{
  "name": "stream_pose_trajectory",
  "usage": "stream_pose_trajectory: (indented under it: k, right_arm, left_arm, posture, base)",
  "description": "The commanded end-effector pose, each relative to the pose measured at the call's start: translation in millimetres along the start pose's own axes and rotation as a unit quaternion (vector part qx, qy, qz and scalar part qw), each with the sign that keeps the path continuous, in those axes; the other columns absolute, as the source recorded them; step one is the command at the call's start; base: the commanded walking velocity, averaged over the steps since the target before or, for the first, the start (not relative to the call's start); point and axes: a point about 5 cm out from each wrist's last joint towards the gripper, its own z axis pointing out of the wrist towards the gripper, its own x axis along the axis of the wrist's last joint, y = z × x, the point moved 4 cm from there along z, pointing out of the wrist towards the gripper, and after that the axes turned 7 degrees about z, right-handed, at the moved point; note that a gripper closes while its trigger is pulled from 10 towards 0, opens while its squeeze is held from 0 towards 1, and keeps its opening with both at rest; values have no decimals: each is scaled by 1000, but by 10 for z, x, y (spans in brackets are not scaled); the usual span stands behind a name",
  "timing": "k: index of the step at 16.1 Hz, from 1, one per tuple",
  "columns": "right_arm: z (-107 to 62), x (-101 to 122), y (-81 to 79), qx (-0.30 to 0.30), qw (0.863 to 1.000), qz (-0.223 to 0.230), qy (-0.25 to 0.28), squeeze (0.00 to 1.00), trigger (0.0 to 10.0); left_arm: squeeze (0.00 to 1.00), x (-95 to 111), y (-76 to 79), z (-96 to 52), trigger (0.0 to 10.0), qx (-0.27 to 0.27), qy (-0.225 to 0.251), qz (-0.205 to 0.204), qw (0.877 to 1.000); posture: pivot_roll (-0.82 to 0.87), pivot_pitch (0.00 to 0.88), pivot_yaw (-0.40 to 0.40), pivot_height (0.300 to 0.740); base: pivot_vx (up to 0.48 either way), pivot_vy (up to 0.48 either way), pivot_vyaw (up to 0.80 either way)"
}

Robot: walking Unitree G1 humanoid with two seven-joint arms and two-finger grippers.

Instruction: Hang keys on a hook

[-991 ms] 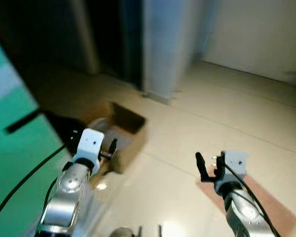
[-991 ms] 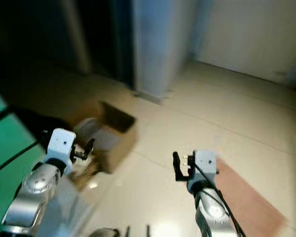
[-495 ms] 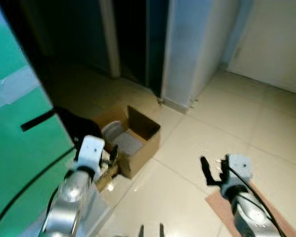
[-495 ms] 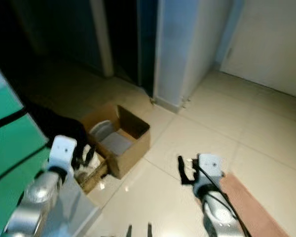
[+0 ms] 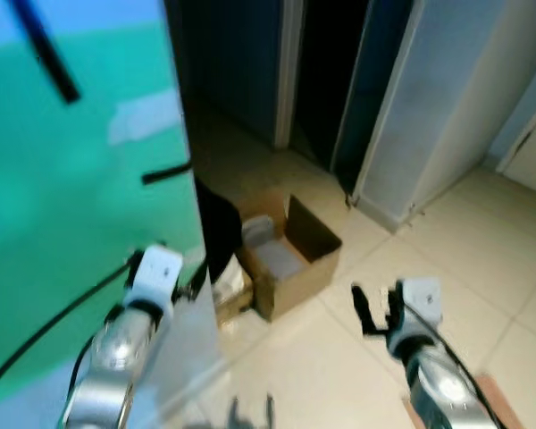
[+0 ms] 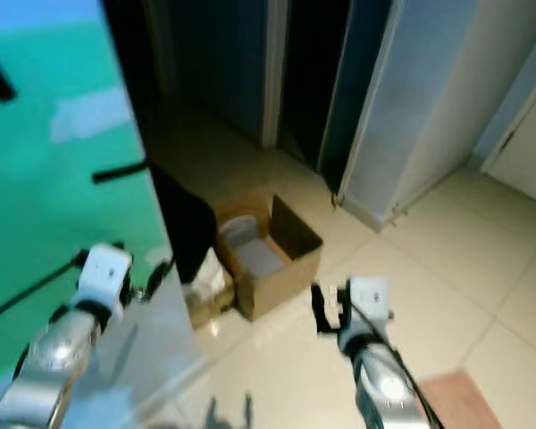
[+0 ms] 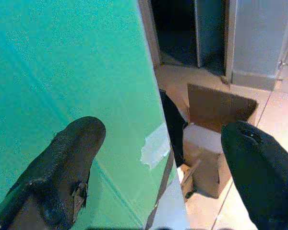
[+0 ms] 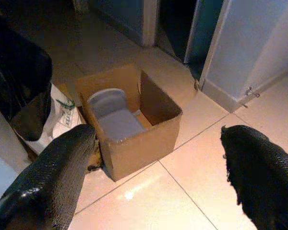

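Observation:
My left gripper (image 5: 195, 282) is held out at the left, close beside a large green panel (image 5: 80, 179). In the left wrist view its fingers (image 7: 81, 139) stand wide apart, so the left gripper (image 7: 163, 134) is open with nothing between them. My right gripper (image 5: 377, 308) hangs over the pale tiled floor (image 5: 447, 268) at the right. It is open too, and in the right wrist view the right gripper (image 8: 158, 139) has nothing between its fingers (image 8: 72, 153). A short black strip lies flat on the green panel at its edge.
An open cardboard box (image 5: 290, 255) holding a grey item (image 8: 110, 112) sits on the floor ahead. A black bag (image 5: 216, 223) and a white bag (image 8: 62, 117) lie beside it. Behind are a dark doorway (image 5: 330, 80) and a pale wall (image 5: 447, 116). A pink mat (image 6: 456, 398) lies at the lower right.
The camera has swung left and up, so the green panel now covers much more of the left and the box sits mid-picture. Both grippers stay open in front.

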Motion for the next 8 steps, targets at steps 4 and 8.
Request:
stream_pose_trajectory:
  k: [4, 8]
  right_arm:
    - [-11, 40, 52, -18, 1000, 1, 11, 1000, 10000]
    - [-7, 40, 61, -23, 1000, 0, 12, 1000, 10000]
  left_arm:
    - [0, 23, 24, 30, 10000, -8, 5, 2, 1000]
    - [0, 22, 23, 42, 10000, -10, 6, 2, 1000]
  posture:
    - [-96, 0, -21, 740]
    - [-97, 0, -18, 740]
  base:
    - [0, 0, 0]
    - [-212, 0, 0]
